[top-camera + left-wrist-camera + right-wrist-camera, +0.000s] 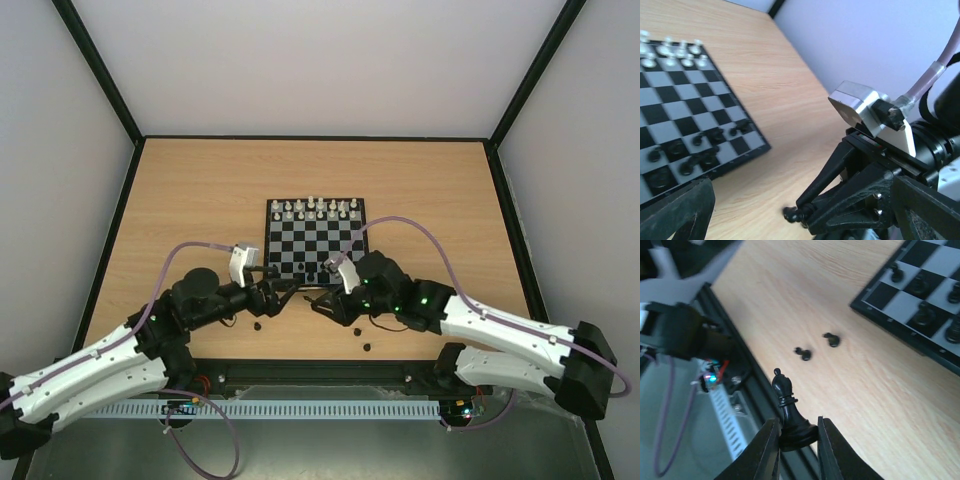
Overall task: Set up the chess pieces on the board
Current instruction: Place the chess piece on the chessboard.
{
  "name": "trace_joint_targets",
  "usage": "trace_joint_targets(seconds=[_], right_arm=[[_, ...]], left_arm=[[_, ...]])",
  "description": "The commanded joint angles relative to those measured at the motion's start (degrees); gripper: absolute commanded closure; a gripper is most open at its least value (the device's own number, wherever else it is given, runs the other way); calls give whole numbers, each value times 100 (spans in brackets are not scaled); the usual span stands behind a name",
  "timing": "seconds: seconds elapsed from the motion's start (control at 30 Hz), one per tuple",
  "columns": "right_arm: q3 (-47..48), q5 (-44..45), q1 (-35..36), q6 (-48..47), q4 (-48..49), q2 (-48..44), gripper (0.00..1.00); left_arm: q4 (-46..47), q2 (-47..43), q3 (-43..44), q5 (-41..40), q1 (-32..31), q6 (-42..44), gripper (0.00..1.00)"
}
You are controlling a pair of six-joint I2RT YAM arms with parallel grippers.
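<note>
Observer: Piece in hand is one black chess piece [785, 390], a bishop judging by its notched head. It is pinched at the base by the right gripper [797, 429], whose fingers sit close together on either side. The head tilts away from the wrist.

Checker: Where is it relative to the board?

Observer: Off it. The board [900, 307] lies beyond, and the piece hangs over bare wood near the board's near edge. My reading is that the low grip keeps the body clear, so the piece can be stood on a square.

Checker: Other black men?

Observer: One loose black piece [803, 354] lies on the wood with a second [831, 340] just beside it, both short of the border. Several black pieces [705, 150] already occupy the near rows. They are blurred, so I cannot tell whether all stand upright. The white pieces [315, 208] fill the far rows.

Checker: Left arm?

Observer: The left gripper [280, 292] is spread wide and holds nothing. It sits by the board's near-left corner, probably to stay out of the way.

Checker: Surface and room?

Observer: The table [200, 190] is pale wood grain with a black rail [320, 375] along its near edge. The walls are plain and pale, with black frame posts.
</note>
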Motion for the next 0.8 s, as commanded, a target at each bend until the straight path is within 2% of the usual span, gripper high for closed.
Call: trace_joint_targets(seconds=[0.0,0.1,0.2,0.5,0.77], right_arm=[[-67,-821,27,-155,-26,-510,83],[-65,-985,34,-144,-47,-797,82],[-58,-1036,39,-131,-16,-967,81],[56,-939,42,-229,100,-791,81],[149,-975,42,-304,207,-564,81]], left_arm=[[1137,-27,-376,2449,704,-288,1],[1831,34,-690,3524,1286,-724,1],[2635,291,-954,4141,1465,-1101,1],[3287,616,-1039,4515,1467,-1366,5],[3494,1136,-1126,4808,1460,-1493,26]])
